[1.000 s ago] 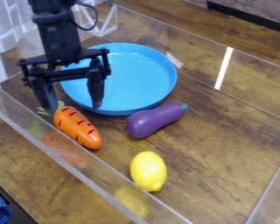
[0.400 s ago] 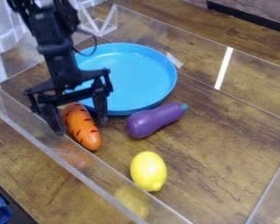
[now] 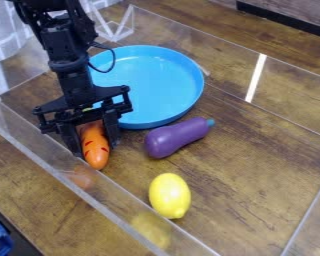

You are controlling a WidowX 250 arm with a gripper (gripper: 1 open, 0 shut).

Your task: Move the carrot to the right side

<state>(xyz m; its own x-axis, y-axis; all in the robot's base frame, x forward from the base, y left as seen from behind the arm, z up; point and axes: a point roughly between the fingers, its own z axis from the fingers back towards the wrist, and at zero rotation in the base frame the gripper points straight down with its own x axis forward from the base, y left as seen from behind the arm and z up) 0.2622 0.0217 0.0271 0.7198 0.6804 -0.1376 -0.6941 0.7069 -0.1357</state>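
Single fixed cam, raised, looking down at a slant across the wooden desk (image 3: 256,150). Close range: clear wall (image 3: 69,170) runs along near-left edge, arm (image 3: 63,45) enters from far left. No second view, no overlap.

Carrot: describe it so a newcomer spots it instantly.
Start at the blue plate on the wooden table. Just off its lower-left rim, the black tool is closed on the carrot. It is orange and tapered, unlike the purple eggplant and yellow lemon.
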